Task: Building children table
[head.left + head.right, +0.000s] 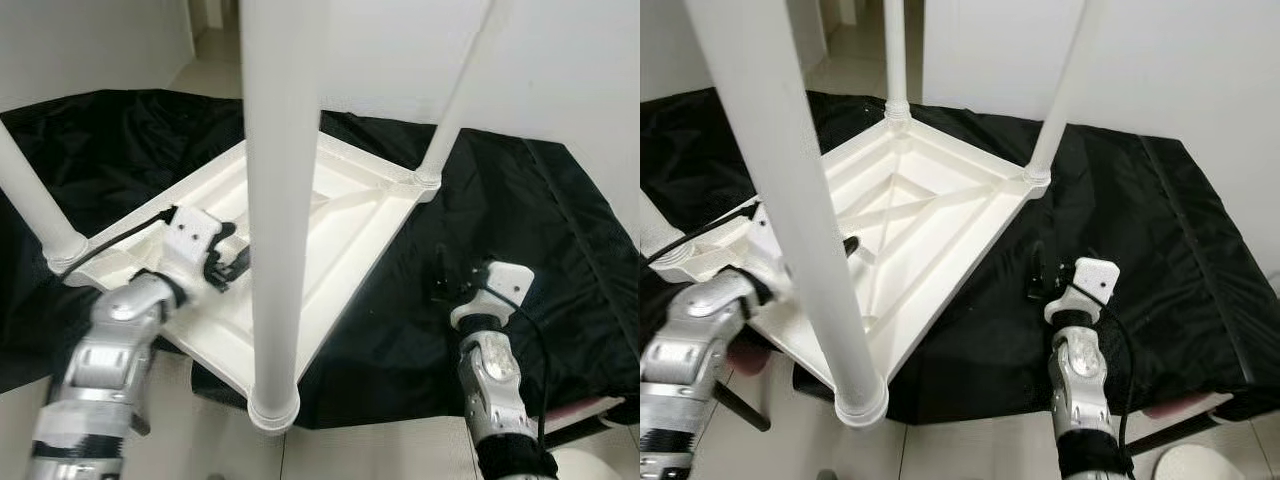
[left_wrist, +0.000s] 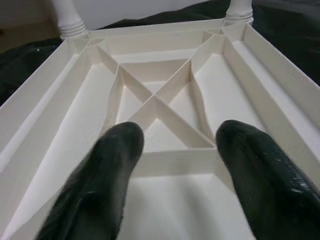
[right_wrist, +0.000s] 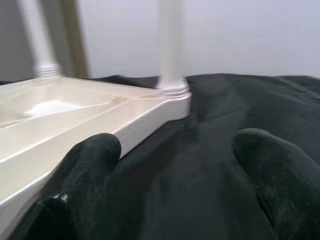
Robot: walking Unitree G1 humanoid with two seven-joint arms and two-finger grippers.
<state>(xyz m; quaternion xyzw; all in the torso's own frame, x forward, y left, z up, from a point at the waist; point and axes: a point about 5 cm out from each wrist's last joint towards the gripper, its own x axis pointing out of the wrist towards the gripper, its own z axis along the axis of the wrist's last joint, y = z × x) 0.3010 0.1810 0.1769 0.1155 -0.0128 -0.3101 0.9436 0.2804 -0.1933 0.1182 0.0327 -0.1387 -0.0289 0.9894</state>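
On the black cloth (image 1: 1160,230): white children's table (image 1: 930,215) inverted, legs (image 1: 780,200) upright.
No legible markings. Left gripper (image 2: 175,150) is over the ribbed underside, fingers spread, empty; right gripper (image 3: 175,165) is beside the table's edge above cloth, spread, empty.

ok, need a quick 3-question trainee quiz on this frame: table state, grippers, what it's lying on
1. True or false: the white table lies upside down with its legs pointing up.
2. Multiple choice: the left gripper is (a) closed on a leg, (b) open over the table's ribbed underside, (c) resting on the floor.
3. Fill in: the right gripper hovers open over the ______ beside the table's edge.

Key:
1. True; four legs show, including the near leg.
2. b; the left wrist view shows its fingers spread above the X-shaped ribs.
3. black cloth.
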